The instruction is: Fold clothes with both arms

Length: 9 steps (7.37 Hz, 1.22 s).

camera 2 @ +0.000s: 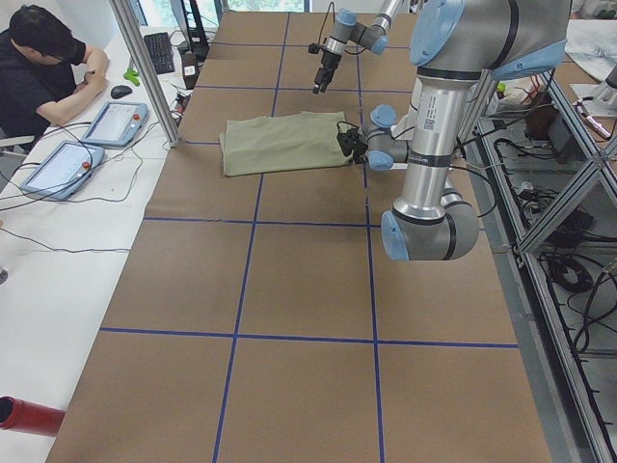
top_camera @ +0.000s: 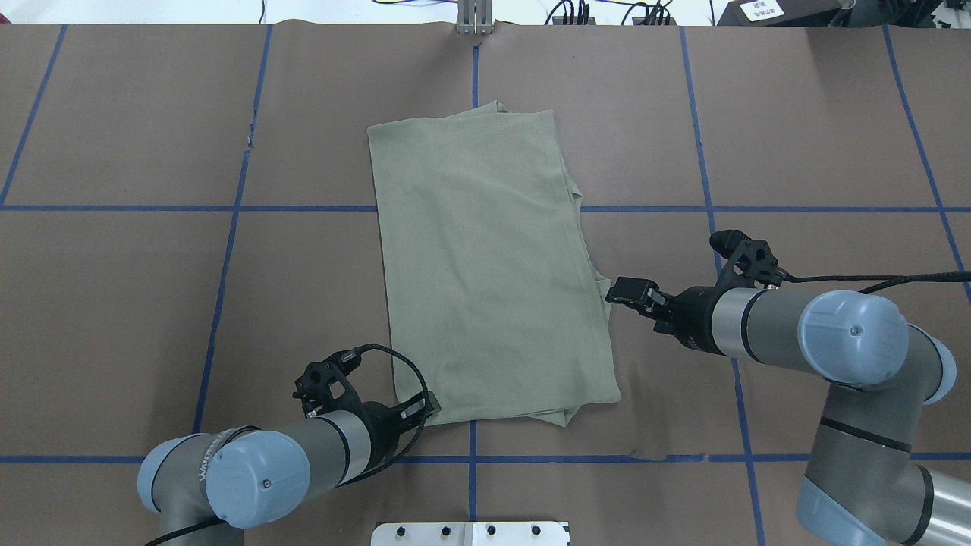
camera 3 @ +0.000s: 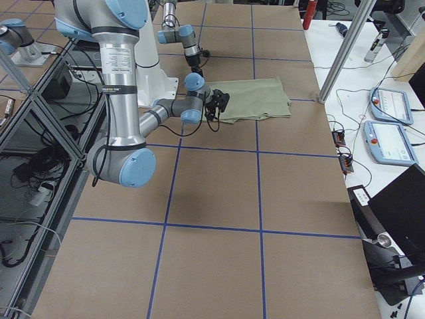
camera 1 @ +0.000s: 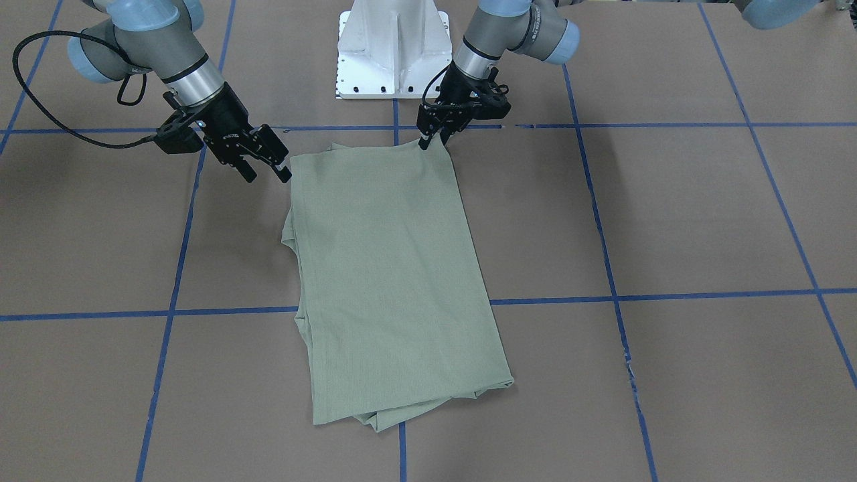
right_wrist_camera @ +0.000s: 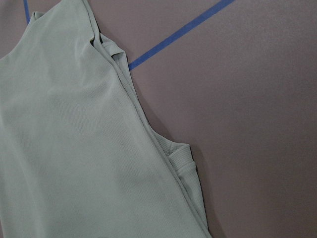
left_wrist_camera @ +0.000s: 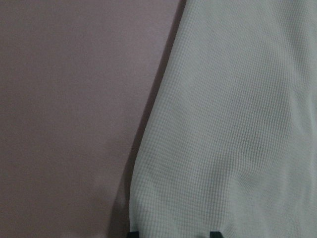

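Shirt (camera 1: 388,268) is lying folded into a long rectangle at the centre of the table (camera 1: 703,214), one short end facing the white pedestal (camera 1: 392,47), layered edges showing along the side toward the R arm. Tabletop is wearing brown paper w/ blue tape lines (camera 1: 669,294) making a grid; one line is running under the cloth.

L gripper (camera 1: 434,139) is touching down on the shirt corner nearest the base. In the wrist view its fingertips (left_wrist_camera: 214,234) are sitting apart w/ fabric between them, so it is spread, not pinching.

R gripper (camera 1: 266,175) is hanging just beside the opposite near corner, fingers spread, holding nothing.

Along the far side a white bench is carrying two teach pendants (camera 2: 114,122), a keyboard (camera 2: 159,53) and cables. A person (camera 2: 43,63) in black is sitting there, and a metal post (camera 2: 145,68) is standing at the table edge.
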{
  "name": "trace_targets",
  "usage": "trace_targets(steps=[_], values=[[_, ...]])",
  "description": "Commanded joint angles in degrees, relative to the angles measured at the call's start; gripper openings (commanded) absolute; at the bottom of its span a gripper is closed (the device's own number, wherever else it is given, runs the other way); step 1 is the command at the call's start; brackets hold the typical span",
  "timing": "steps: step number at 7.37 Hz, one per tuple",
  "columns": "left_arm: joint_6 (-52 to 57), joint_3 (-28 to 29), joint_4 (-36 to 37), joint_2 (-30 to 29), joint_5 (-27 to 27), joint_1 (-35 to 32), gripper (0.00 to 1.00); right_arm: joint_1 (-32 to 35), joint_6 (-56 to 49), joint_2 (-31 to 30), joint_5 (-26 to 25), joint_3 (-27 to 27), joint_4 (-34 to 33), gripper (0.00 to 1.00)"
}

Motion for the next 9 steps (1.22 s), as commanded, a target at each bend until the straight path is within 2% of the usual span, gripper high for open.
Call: trace_targets(steps=[1,2,3,4,5,6,9], values=[[0.51,-0.54,0.0,0.01,-0.07,-0.08,0.0,-0.76,5.99,0.48,-0.13,1.2,-1.89,0.99],[0.68,-0.81,0.0,-0.08,-0.24,-0.09,0.0,-1.63,9.68,1.09,-0.13,5.3,-9.56,0.98],[0.69,-1.16,-0.09,-0.17,-0.33,-0.09,0.0,-2.77,15.29,4.58,-0.13,7.51,-18.16,0.98],[0.69,-2.47,-0.18,-0.17,-0.33,-0.17,0.0,-6.09,20.48,8.27,-1.78,6.75,-24.6,0.98],[0.69,-3.26,-0.18,-0.43,-0.42,-0.35,0.0,-9.43,22.35,11.7,-6.5,6.05,-29.45,0.98],[0.6,-3.79,-0.18,-0.43,-0.42,-0.44,0.0,-11.2,22.98,13.13,-8.2,4.3,-30.2,0.98],[0.25,-4.33,-0.27,-0.61,-0.42,-0.35,0.0,-12.27,23.25,13.32,-8.3,0.43,-30.12,0.97]])
